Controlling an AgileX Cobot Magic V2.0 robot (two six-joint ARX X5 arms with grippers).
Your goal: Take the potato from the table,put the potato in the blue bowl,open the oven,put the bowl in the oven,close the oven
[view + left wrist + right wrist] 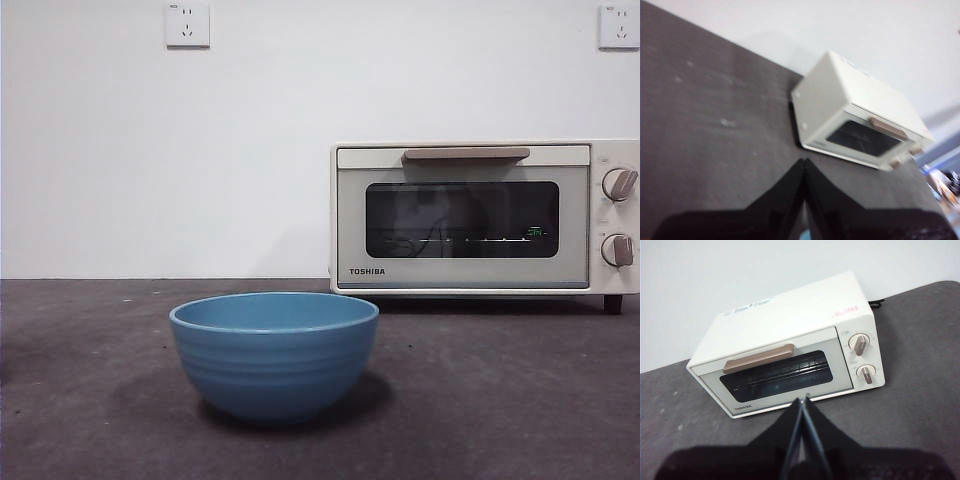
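Front view, stock as found, placed relative to the oven. Worktop (80, 420): dark, matte, speckled, bearing all items. Oven (470, 218): cream, door shut, tan bar handle (466, 154) along the door's top edge, two knobs beside the glass; rigid, and the bar looks the natural hold. Blue bowl (274, 352): in front of the oven, nearer the camera, apart from it; likely stiff and light, smooth rim possibly slippery, best pinched at the rim. Left hand (804, 172) and right hand (803, 410): each with jaws pressed together, holding nothing, both above the worktop facing the oven. Potato: not visible in any view; the bowl's interior is hidden from this level.
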